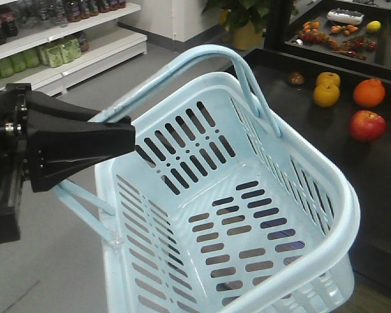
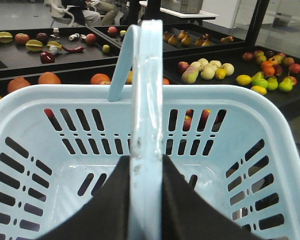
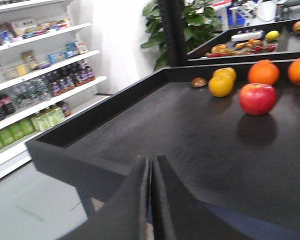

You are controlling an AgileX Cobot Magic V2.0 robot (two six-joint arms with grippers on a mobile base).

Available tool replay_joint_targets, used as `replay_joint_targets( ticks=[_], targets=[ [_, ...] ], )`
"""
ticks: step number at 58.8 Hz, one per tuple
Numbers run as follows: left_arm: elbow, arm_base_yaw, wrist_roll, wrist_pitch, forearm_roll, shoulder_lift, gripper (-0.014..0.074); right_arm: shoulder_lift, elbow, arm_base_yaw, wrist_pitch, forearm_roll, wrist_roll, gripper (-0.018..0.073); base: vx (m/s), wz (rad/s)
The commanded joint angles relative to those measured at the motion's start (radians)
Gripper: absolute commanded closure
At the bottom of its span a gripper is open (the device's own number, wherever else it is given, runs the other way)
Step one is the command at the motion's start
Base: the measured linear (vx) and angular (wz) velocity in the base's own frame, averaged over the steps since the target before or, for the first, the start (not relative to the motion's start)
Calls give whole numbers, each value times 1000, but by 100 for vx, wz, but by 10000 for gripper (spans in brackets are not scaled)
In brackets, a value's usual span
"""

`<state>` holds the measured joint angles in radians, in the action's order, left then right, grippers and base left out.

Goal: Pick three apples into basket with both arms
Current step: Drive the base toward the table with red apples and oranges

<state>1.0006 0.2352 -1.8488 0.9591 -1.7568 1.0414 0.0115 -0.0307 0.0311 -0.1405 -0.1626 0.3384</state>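
The pale blue basket (image 1: 342,192) fills the front view, tilted and empty, beside the black display table (image 1: 378,189). My left gripper (image 1: 131,138) is shut on one of the basket's hoop handles (image 1: 202,55). In the left wrist view its black fingers (image 2: 115,200) flank that handle (image 2: 146,75) above the basket's slotted floor (image 2: 65,180). One red apple (image 1: 367,125) lies on the table to the right of the basket. The right wrist view shows this apple (image 3: 257,98) well ahead of my right gripper (image 3: 151,161), which is shut on nothing over the table's near corner.
Oranges (image 1: 369,92) and yellow citrus (image 1: 326,91) lie behind the apple. The table has a raised rim (image 3: 105,107). Stocked store shelves (image 1: 52,45) stand at the left, a potted plant (image 1: 247,19) at the back. Further trays of mixed fruit (image 2: 215,70) stand beyond the basket.
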Motion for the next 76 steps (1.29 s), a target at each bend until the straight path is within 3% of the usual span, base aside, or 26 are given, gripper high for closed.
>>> replay_joint_targets(
  ticks=[1,76],
  targets=[
    [30,7,-9,-30,-18,-22,602,12,-11,-6,72,-14,-9,564,10,-40],
    [30,7,-9,-30,-18,-22,602,12,-11,-6,72,-14,-9,564,8,-27]
  ],
)
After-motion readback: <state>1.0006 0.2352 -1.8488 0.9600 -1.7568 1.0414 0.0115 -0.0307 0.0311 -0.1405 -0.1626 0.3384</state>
